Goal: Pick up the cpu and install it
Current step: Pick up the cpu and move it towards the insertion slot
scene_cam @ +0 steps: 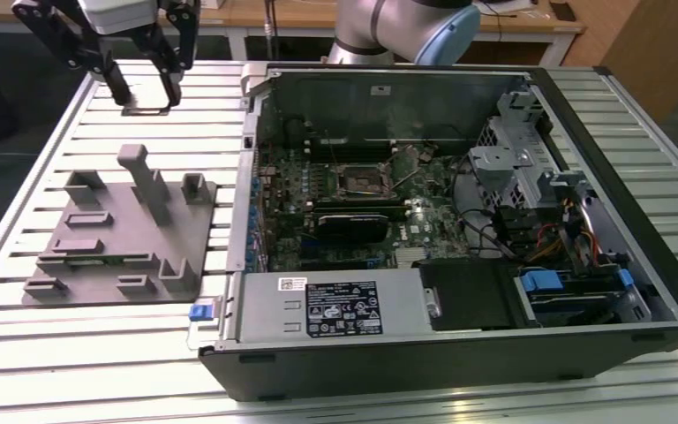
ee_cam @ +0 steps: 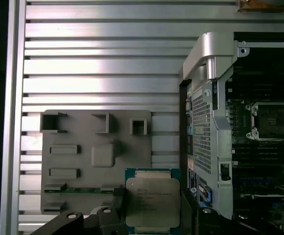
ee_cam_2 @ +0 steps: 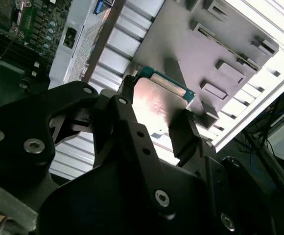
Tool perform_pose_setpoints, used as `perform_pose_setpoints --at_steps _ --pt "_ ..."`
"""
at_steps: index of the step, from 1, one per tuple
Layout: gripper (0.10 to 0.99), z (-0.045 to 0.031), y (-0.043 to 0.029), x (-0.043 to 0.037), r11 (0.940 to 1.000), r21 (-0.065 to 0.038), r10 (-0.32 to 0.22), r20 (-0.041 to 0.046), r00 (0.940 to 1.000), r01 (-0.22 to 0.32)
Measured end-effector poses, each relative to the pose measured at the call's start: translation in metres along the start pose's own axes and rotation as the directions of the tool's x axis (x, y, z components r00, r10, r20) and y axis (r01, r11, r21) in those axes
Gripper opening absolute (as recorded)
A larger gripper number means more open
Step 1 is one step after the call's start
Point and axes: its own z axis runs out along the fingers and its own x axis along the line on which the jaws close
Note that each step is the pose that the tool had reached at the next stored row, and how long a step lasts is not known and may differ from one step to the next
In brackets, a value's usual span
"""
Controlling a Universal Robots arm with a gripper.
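The hand (scene_cam: 147, 95) is gripping the cpu (scene_cam: 146, 108) by two opposite edges, its dark fingers (ee_cam: 189, 208) pressing on either side of the chip, and is holding it flat over the slatted tabletop (scene_cam: 33, 353) at the exterior view's upper left. The grey fixture plate (scene_cam: 116, 247) is lying near it, carrying upright posts and low rectangular blocks, all matte plastic. The open computer case (scene_cam: 657, 230) is sitting towards the exterior view's right, its bright metal side wall (ee_cam: 208, 112) rising between the plate and the motherboard. In the first wrist view the cpu is showing a square silvery top with a thin green rim, overlapping the plate's corner beside that wall. The black square socket frame (scene_cam: 363, 181) is lying open in the middle of the board, well apart from the chip, with memory slots flanking it and the labelled power supply (scene_cam: 333, 305) and a drive cage (scene_cam: 516, 168) standing well away. Bare ribbed aluminium is stretching open around the hand.
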Motion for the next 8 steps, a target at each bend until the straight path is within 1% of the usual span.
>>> perform_pose_setpoints --at_steps 3,5,8 --pt "0.537 -0.0001 0.0001 -0.0038 1.0000 0.000 0.000 -0.0001 1.0000 0.000" --pt "0.537 0.0000 0.0002 -0.0091 1.0000 0.000 0.000 -0.0001 1.0000 0.000" --pt "0.537 0.0000 0.0002 -0.0131 1.0000 0.000 0.000 0.0000 1.0000 0.000"
